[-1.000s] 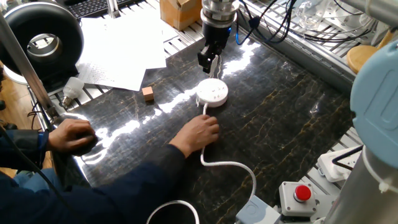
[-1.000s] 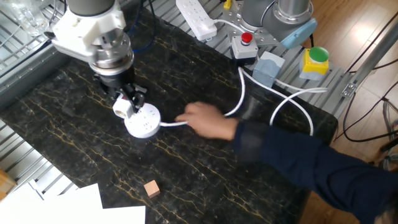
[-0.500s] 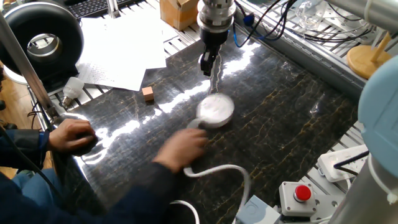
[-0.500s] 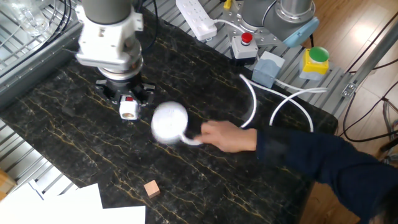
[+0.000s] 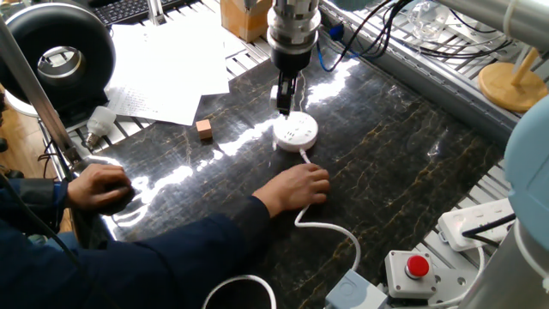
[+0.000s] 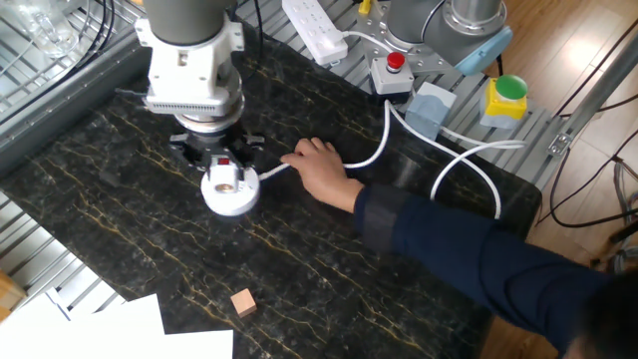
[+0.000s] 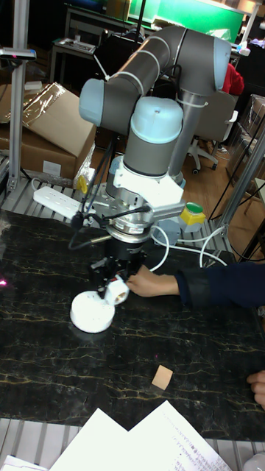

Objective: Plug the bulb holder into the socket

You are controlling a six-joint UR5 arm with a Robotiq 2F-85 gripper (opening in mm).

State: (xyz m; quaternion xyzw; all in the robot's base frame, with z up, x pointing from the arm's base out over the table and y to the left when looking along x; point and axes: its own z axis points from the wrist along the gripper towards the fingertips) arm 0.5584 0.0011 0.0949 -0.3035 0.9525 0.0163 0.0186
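Note:
The socket (image 5: 296, 133) is a round white disc lying on the dark marble table, with its long white cord running off toward the front. My gripper (image 5: 284, 96) hangs just above its far edge, shut on the small white bulb holder (image 6: 223, 179), which shows a red mark on one face. In the other fixed view the holder sits over the socket (image 6: 231, 198). In the tall view the bulb holder (image 7: 116, 293) hovers at the right rim of the socket (image 7: 91, 312). Whether the two touch I cannot tell.
A person's hand (image 5: 299, 185) rests on the cord close beside the socket; the same hand (image 6: 319, 170) lies right of my gripper. A tan wooden cube (image 5: 203, 129) and a light bulb (image 5: 100, 121) lie to the left. A power strip (image 6: 314, 28) and a red button box (image 6: 394, 64) stand at the table's edge.
The hand slid the socket out from under my gripper, then back beneath the bulb holder. My gripper shifted slightly sideways and lower, still shut on the holder.

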